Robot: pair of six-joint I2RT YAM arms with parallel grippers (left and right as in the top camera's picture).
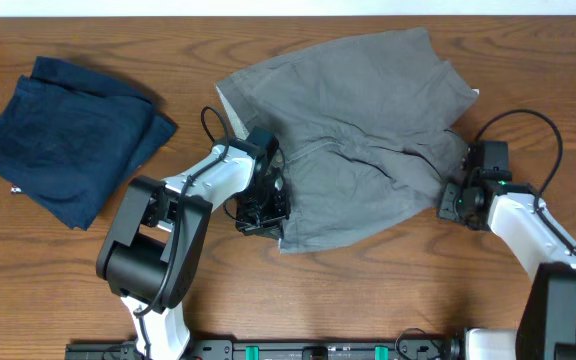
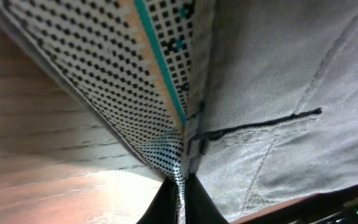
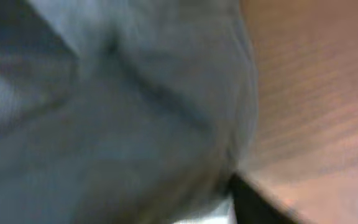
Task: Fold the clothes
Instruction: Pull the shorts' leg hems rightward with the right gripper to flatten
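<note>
Grey clothes lie rumpled at centre of the desk, towards the far side, no neat fold made. Left hand is clamped on the near-left hem, patterned lining pinched between its fingers. Right hand sits at the right edge; its view is blurred and the grip cannot be told. Judged an early stage, with the folding itself left to do

One grey garment, one navy garment, perhaps two stacked, and two arms: left arm, right arm.

wood-grain table; white wall
</note>
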